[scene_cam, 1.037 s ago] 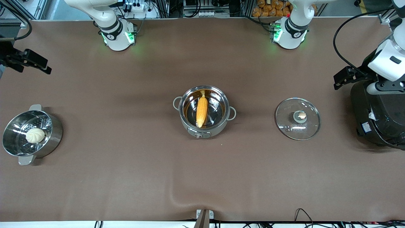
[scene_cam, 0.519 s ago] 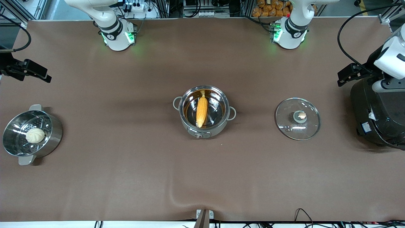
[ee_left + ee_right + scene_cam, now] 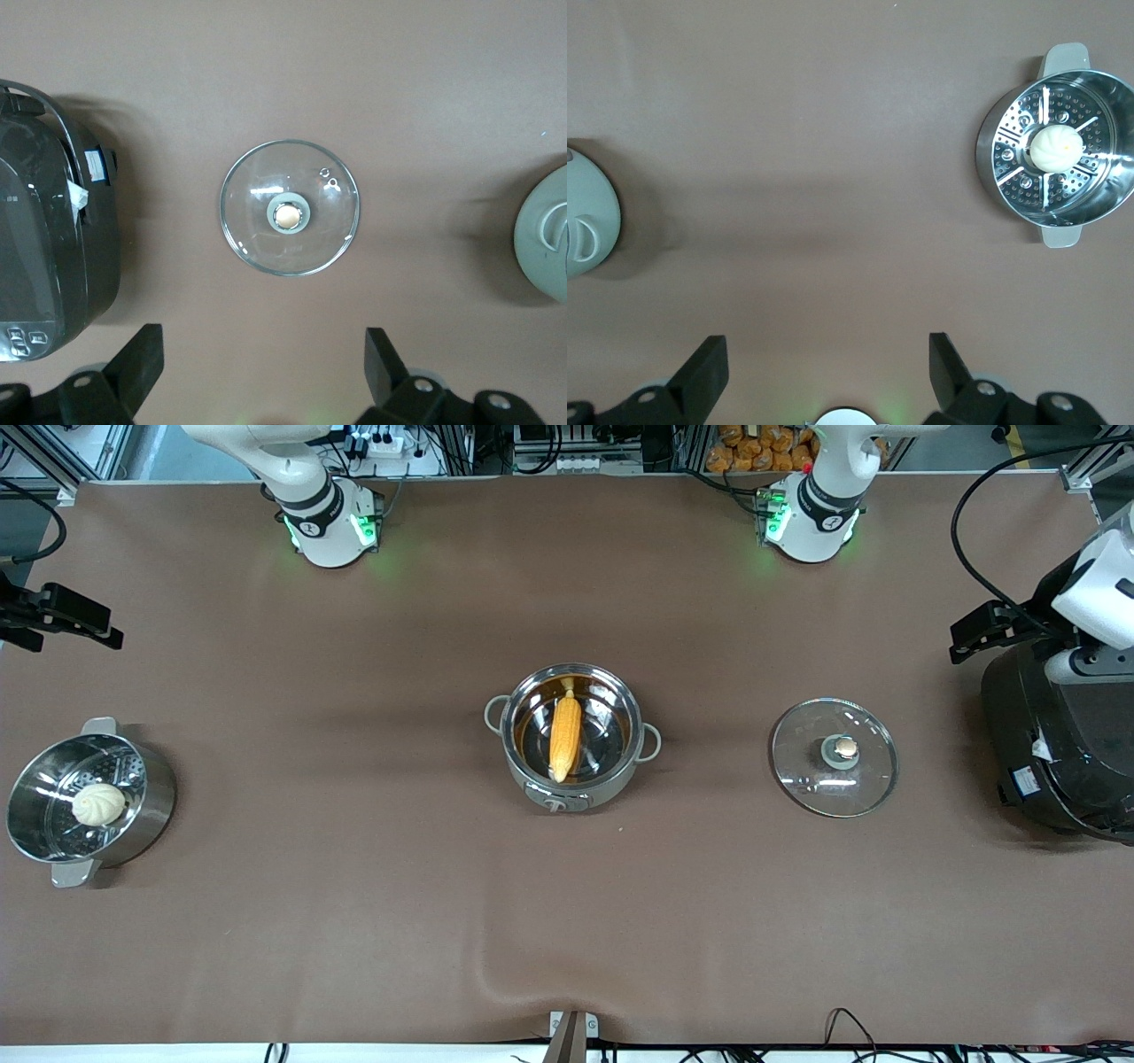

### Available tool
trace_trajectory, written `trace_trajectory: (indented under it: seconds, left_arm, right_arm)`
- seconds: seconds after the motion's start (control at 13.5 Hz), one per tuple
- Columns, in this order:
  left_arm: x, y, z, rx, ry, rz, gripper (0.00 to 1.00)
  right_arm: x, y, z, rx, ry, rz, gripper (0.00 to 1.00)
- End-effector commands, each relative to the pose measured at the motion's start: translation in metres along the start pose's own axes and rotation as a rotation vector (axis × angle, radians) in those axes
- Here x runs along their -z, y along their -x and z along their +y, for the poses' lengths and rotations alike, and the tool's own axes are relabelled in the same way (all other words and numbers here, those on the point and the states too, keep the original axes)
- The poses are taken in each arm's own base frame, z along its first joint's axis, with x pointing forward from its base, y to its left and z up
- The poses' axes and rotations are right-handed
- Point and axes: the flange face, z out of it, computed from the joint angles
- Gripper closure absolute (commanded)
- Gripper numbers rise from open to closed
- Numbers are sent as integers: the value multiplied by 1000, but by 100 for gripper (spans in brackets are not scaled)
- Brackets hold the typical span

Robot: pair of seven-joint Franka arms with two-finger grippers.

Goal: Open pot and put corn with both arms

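The steel pot [image 3: 620, 766] stands open mid-table with the yellow-orange corn [image 3: 565, 737] lying in it. Its glass lid [image 3: 834, 757] lies flat on the table toward the left arm's end and also shows in the left wrist view [image 3: 290, 220]. My left gripper [image 3: 977, 631] is open and empty, up in the air beside the rice cooker; its own view [image 3: 263, 336] shows the lid below. My right gripper [image 3: 75, 615] is open and empty, over the right arm's end of the table [image 3: 826, 343]. The pot's edge shows in both wrist views [image 3: 545, 235] [image 3: 585, 239].
A steel steamer pot [image 3: 151, 802] holding a pale bun [image 3: 98, 804] stands at the right arm's end, also in the right wrist view [image 3: 992, 168]. A big black rice cooker [image 3: 1054, 753] stands at the left arm's end [image 3: 44, 248]. Brown cloth covers the table.
Both grippers have drifted a little outward toward their own ends of the table. The pot, corn and lid have not moved.
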Motion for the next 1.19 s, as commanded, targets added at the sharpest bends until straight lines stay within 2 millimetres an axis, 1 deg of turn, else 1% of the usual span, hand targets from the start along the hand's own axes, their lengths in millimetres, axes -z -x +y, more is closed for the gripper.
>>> trace_trajectory:
  seconds: [0.0, 0.15, 0.37, 0.74, 1.11]
  left_arm:
    - [8, 1, -1, -24, 5, -9, 0]
    - [10, 2, -1, -26, 5, -5, 0]
    - [14, 4, 0, -26, 10, -14, 0]
    - [13, 3, 0, -26, 13, -19, 0]
    - [13, 3, 0, -27, 16, -19, 0]
  right_arm:
    - [5, -3, 3, 18, 7, -1, 0]
    - [0, -7, -1, 26, 7, 1, 0]
    - [1, -10, -2, 28, 5, 19, 0]
    - [1, -10, 4, 18, 1, 23, 0]
    - [5, -15, -3, 24, 5, 68, 0]
